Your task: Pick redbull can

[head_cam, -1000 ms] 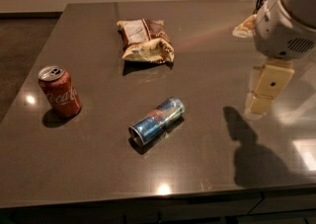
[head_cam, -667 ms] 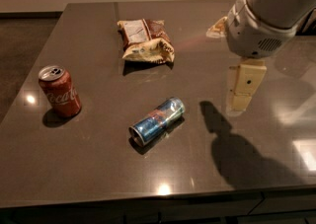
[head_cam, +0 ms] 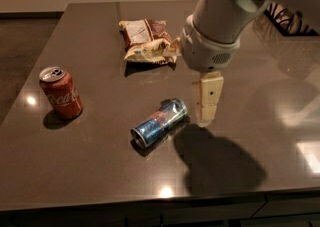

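The tool hangs just right of the redbull can at frame centre, its tip low over the table. It's not lined up yet, I'd judge, because the can lies to its left. Open or closed? Open. Count: one redbull can, one upright Coca-Cola can at left, one crumpled snack bag upper centre — three items.

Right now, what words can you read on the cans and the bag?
"Coca-Cola": white script on the upright red can.
On the redbull can, lying on its side: too blurred to read.
On the snack bag: too blurred to read.
On the claw, right of that can: nothing readable.
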Robot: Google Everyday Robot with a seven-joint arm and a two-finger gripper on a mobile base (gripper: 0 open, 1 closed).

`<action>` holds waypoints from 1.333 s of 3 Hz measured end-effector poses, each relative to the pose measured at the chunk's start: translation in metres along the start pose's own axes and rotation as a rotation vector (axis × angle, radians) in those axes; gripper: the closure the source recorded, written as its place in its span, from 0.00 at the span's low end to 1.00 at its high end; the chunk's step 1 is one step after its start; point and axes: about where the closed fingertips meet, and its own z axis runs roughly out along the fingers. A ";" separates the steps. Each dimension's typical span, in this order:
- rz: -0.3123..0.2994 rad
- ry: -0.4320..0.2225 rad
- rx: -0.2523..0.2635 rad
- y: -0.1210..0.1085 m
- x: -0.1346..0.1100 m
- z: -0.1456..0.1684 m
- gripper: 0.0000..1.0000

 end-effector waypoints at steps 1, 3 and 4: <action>-0.108 0.009 -0.055 0.002 -0.019 0.026 0.00; -0.281 0.090 -0.145 0.020 -0.040 0.072 0.00; -0.326 0.116 -0.167 0.027 -0.045 0.086 0.00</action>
